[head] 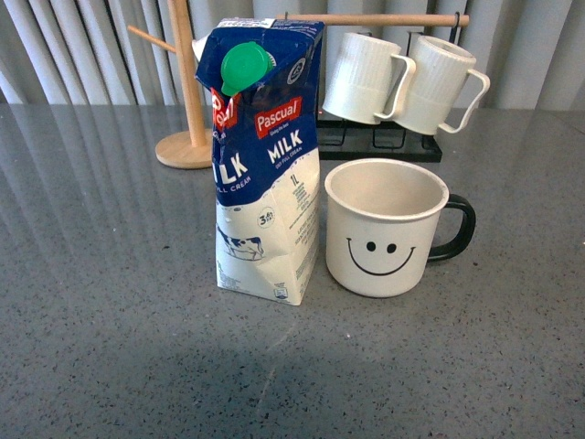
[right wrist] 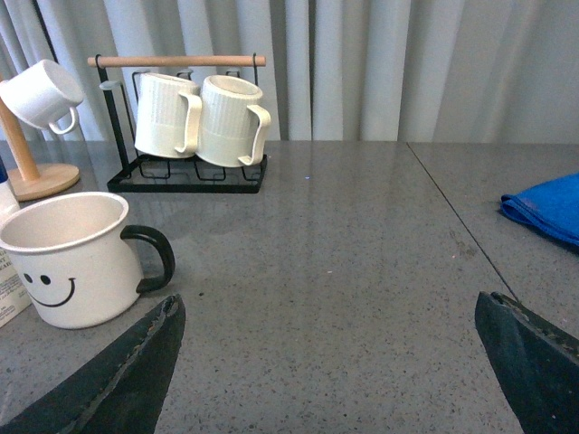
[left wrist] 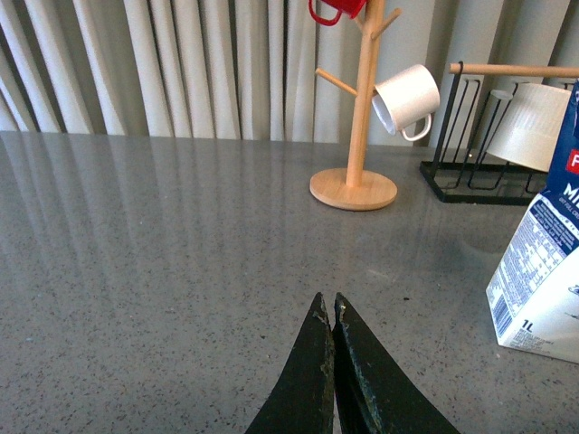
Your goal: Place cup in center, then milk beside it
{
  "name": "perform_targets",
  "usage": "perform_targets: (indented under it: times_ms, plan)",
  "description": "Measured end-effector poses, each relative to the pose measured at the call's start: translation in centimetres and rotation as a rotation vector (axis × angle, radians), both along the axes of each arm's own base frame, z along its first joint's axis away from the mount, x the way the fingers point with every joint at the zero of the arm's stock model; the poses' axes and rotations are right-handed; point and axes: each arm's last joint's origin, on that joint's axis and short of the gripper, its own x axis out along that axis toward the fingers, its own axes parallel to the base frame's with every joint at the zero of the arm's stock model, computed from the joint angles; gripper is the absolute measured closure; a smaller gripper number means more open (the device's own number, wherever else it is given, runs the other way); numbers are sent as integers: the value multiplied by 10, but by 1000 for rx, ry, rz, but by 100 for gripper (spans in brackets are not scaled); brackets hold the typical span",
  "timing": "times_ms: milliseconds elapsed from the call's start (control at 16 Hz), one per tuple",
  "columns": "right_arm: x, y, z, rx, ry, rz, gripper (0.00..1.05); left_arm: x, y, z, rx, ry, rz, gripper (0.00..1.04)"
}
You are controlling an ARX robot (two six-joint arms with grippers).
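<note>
The cup point(head: 384, 229), a wide white mug with a black smiley face and black handle, stands upright on the grey table. The milk point(head: 265, 155), a tall blue-and-white Pascual carton with a green cap, stands upright right beside it on its left, almost touching. Neither arm shows in the front view. My left gripper point(left wrist: 327, 307) is shut and empty, well above bare table, with the milk point(left wrist: 543, 271) off to one side. My right gripper point(right wrist: 326, 312) is open wide and empty, with the cup point(right wrist: 68, 258) just beyond one fingertip point(right wrist: 163, 316).
A wooden mug tree point(head: 187, 91) stands behind the carton; it carries a small white cup point(left wrist: 405, 99) and a red one point(left wrist: 336, 9). A black rack point(head: 379, 137) holds two ribbed white mugs point(head: 402, 78). A blue cloth point(right wrist: 547, 208) lies on the table in the right wrist view.
</note>
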Motion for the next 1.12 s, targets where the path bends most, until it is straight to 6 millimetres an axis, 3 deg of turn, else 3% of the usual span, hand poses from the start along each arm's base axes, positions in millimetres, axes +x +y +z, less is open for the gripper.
perform_targets:
  times_ms: [375,438,500,1125]
  plan:
    - [0,0,0,0,0,0,7,-7,0,-7,0,-12,-1,103]
    - [0,0,0,0,0,0,7,-13,0,-13,0,43,-3,103]
    - [0,0,0,0,0,0,7,-17,0,-9,0,-8,0,103]
    - [0,0,0,0,0,0,7,-17,0,-10,0,0,1,103]
